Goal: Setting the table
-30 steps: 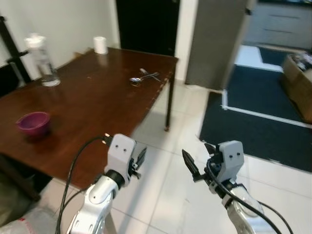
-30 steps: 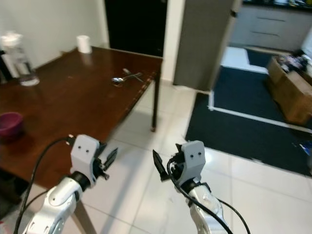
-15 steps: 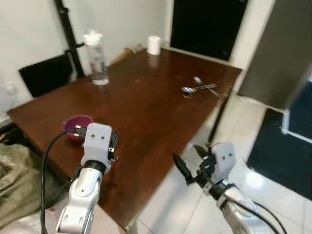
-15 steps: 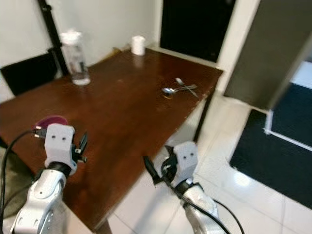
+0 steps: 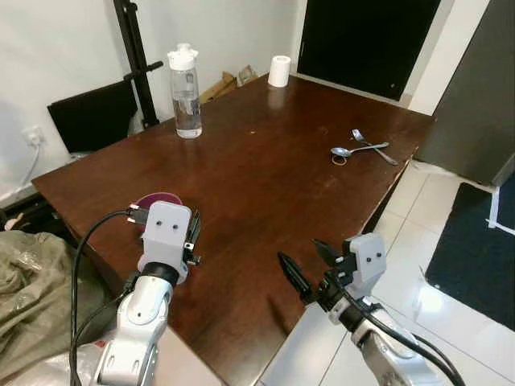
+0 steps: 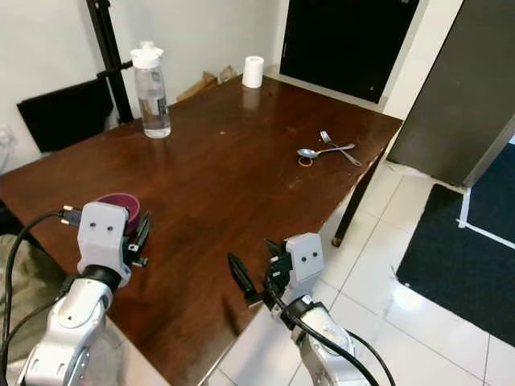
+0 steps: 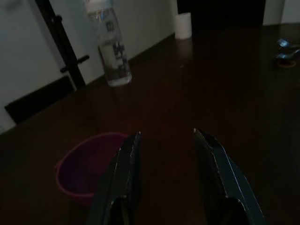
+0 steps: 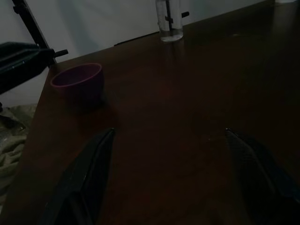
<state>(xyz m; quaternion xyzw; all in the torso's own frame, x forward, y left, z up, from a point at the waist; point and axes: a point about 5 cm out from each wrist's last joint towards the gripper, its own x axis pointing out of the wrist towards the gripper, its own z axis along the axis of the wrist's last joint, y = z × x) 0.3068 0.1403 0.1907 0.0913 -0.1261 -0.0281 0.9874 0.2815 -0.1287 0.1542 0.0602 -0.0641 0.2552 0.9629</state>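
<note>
Bright, sharp head views — soft glare on the table — wrist views dim, murky.

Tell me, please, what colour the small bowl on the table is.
The bowl is purple, clearest in the right wrist view.

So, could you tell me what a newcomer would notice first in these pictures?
Probably the big dark wooden table, bare but for a few things: a clear water bottle near its far left edge, and a spoon and fork at the far right. Nearer, a purple bowl sits just beyond the open left gripper.
</note>
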